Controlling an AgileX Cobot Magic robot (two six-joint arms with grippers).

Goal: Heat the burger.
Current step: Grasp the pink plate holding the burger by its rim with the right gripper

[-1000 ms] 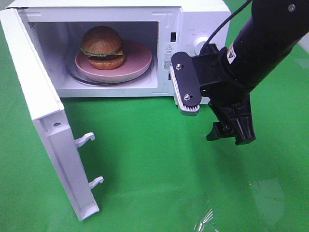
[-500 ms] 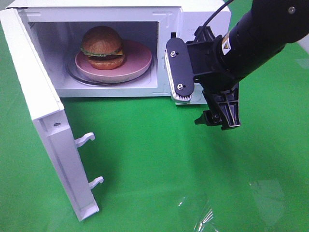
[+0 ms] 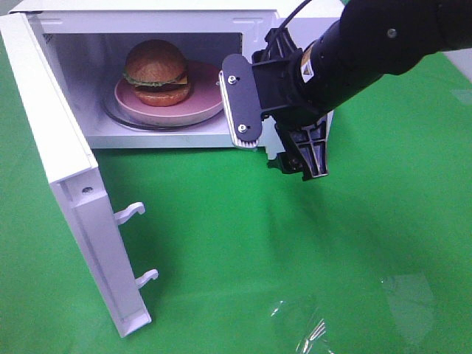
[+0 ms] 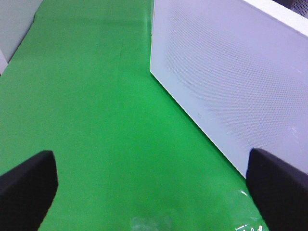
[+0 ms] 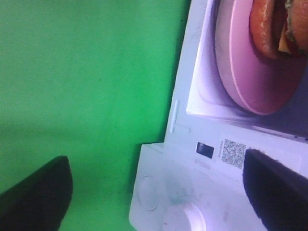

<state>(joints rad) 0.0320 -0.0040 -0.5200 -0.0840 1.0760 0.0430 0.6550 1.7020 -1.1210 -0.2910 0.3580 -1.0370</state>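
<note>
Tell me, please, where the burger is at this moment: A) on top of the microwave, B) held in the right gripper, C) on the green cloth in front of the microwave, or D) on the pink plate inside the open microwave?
D: the burger sits on the pink plate inside the microwave, whose door stands open.

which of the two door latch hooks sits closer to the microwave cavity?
The upper hook on the open door's edge; the lower hook sits farther from the cavity, nearer the door's bottom corner.

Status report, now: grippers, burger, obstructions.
Both grippers open, empty; right gripper at microwave front. Burger on pink plate inside microwave. Door wide open, nothing blocking it.
</note>
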